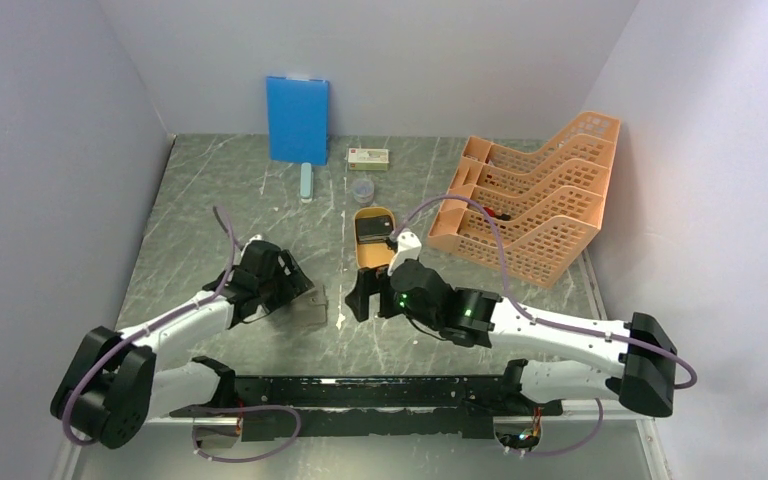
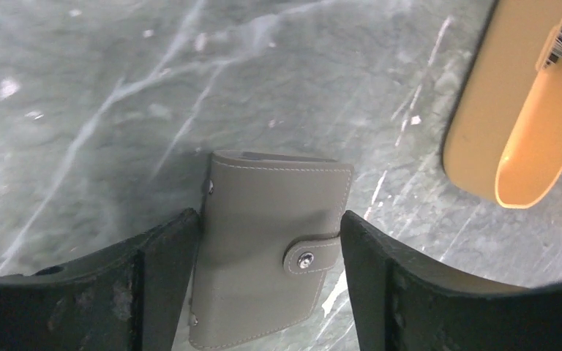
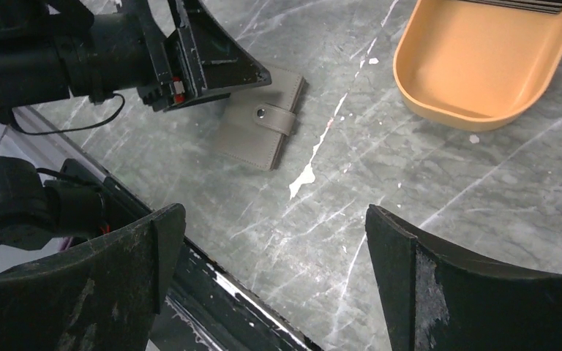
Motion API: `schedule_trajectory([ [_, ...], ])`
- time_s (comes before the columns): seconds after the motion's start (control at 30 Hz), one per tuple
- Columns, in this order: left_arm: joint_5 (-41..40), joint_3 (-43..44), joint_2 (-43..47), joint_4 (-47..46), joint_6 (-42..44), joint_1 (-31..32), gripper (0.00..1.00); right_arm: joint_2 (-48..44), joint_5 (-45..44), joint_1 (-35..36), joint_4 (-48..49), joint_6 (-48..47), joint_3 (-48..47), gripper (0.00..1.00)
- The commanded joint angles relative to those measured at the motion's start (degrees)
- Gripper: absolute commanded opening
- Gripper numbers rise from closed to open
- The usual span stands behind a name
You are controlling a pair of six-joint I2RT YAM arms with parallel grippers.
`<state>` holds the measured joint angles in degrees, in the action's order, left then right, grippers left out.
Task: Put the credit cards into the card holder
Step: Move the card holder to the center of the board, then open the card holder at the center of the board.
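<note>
Straddling the closed card holder (image 2: 278, 194), the left claw (image 2: 271, 223) is found open, nothing gripped; the holder's long axis lies along the claw, not across it. Right of the card holder, the right claw (image 3: 274, 212) is held wide open, empty. Further right, the credit cards (image 3: 516, 4) are stacked in an orange tray (image 3: 439, 110).

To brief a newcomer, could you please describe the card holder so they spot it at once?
On the marble table, look left of the orange tray, between the left gripper's open fingers. The card holder lies flat there: a closed taupe-grey wallet, alone in having a snap-button tab.
</note>
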<state>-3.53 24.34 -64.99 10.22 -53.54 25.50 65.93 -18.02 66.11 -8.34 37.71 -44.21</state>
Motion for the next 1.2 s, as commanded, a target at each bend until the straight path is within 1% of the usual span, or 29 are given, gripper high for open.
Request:
schedule_trajectory([
  [0.0, 7.3, -3.06, -3.79, -5.4, 2.62, 1.25, 0.74, -3.3, -1.6, 0.06, -2.77, 0.57, 1.97, 0.97],
  [0.1, 8.17, -6.63, -1.49, -7.07, 0.8, 3.43, 0.69, -5.06, -2.06, 0.21, -4.0, 0.67, 3.18, 0.96],
  [0.27, 9.07, -11.61, 4.03, -9.11, -5.53, 8.02, 0.62, -5.8, -2.17, 0.2, -4.48, 2.21, 5.61, 0.94],
  [0.4, 7.0, -12.15, 7.96, -7.07, -9.08, 11.81, 0.61, -3.43, -0.24, 0.32, -2.22, 4.89, 7.05, 0.9],
  [0.5, 5.01, -11.02, 11.11, -3.22, -9.38, 12.98, 0.62, -0.63, 2.2, 0.68, 1.34, 7.01, 7.74, 0.85],
  [0.57, 3.66, -9.99, 13.31, 0.46, -8.56, 13.0, 0.63, 1.21, 2.07, 0.82, 3.02, 7.84, 7.34, 0.83],
  [0.63, 1.15, -9.29, 15.24, 4.51, -7.76, 12.99, 0.64, 3.27, 1.51, 0.95, 4.16, 7.22, 6.23, 0.77],
  [0.73, -2.31, -8.71, 17.46, 8.02, -8.23, 12.74, 0.64, 7.02, 0.33, 1.06, 4.78, 5.35, 3.62, 0.68],
  [0.83, -4.17, -7.21, 17.97, 8.46, -7.86, 12.21, 0.63, 11.13, -0.41, 1.04, 4.46, 2.85, 0.31, 0.61],
  [0.9, -3.89, -5.62, 16.89, 7.58, -6.8, 11.35, 0.61, 13.47, -0.82, 1.06, 4.68, 1.57, -1.26, 0.56],
  [1.03, -0.62, -2.69, 13.21, 4.55, -4.72, 8.25, 0.51, 17.39, -0.86, 1.09, 5.36, -0.62, -3.32, 0.43],
  [1.1, 2.35, -2.35, 11.32, 2.04, -4.42, 6.01, 0.44, 19.08, -1.0, 1.09, 5.82, -1.51, -4.02, 0.4],
  [1.17, 6.16, -2.49, 9.44, -1.36, -4.38, 3.59, 0.36, 21.12, -1.19, 1.04, 6.19, -2.34, -4.95, 0.4],
])
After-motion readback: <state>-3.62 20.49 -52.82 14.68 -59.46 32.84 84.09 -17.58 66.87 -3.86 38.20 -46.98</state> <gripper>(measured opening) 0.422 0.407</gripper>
